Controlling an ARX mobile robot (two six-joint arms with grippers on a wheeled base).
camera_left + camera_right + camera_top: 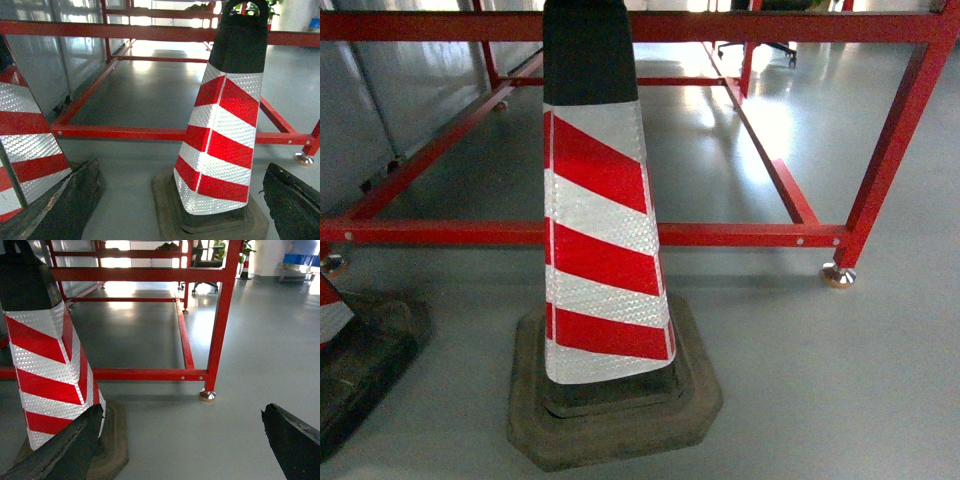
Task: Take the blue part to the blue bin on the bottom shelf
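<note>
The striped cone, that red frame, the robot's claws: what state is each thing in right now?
Traffic cone: upright on its dark base, in front of the frame.
Second cone: upright, at the left edge, only partly in view.
Red frame: standing on the floor, nothing on its bottom level.
Left gripper: open, holding nothing.
Right gripper: open, holding nothing.
Blue part: not in view.
Blue bin: in the far background.

Cone (605, 260) on the floor (840, 380) just before the rack frame (740, 235), second cone (330, 310) left.
</note>
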